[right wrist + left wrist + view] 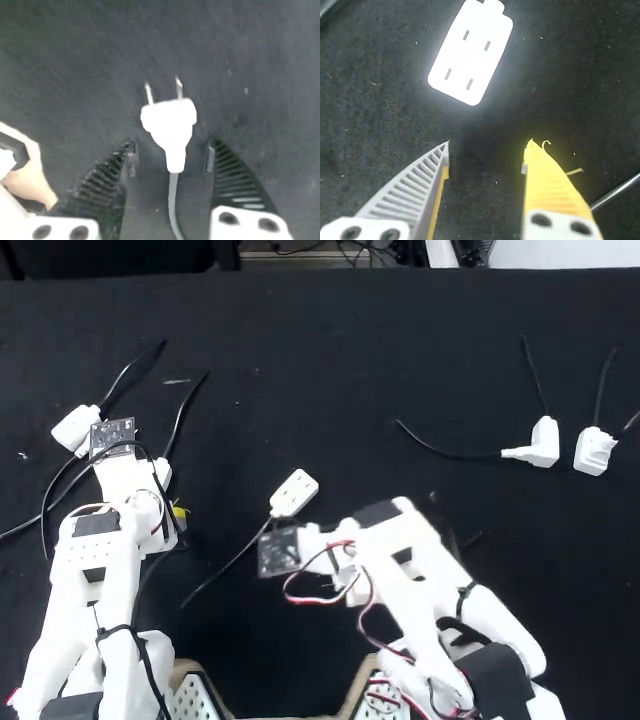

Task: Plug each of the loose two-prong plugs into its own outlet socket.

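A white outlet block (470, 52) with two pairs of slots lies face up on the black mat, a short way ahead of my left gripper (487, 145), which is open and empty. In the high view this outlet block (75, 427) sits at the far left, beside the left arm's wrist. A white two-prong plug (169, 122) lies flat between the fingers of my open right gripper (171, 145), prongs pointing away, with a gap on both sides. The high view shows another outlet block mid-table. Two more white plugs (543, 445) (595, 452) lie at the far right.
Black cables (150, 370) curl around the left arm, and one (225, 565) trails from the middle outlet block toward the front. The right-hand plugs' thin cords (535, 370) run toward the back edge. Open black mat lies between the middle outlet block and the right plugs.
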### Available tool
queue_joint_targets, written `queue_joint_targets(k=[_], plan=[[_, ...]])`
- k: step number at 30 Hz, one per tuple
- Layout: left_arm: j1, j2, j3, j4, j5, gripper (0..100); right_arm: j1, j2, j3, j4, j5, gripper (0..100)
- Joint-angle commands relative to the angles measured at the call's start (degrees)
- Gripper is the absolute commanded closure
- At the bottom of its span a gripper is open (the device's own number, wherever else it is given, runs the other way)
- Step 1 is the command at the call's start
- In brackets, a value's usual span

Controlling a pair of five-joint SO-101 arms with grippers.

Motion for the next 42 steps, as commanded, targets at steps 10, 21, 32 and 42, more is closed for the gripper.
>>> queue_joint_targets(k=[10, 21, 32, 42], plan=[[-0.2, -1.4, -0.3, -0.4, 0.4, 77, -1.7, -2.4, 4.7, -9.9, -0.4, 89.2], [-0.2, -1.4, -0.3, -0.5, 0.4, 77, -0.4, -2.9, 4.5, -7.6, -2.8, 94.1], [-0.2, -1.4, -0.3, -0.5, 0.4, 77, -0.4, -2.5, 2.3, -3.3, -1.7, 82.5], [-0.2, -1.4, -0.3, -0.4, 0.4, 77, 4.7, -2.4, 2.3, -8.8, -1.4, 82.8]])
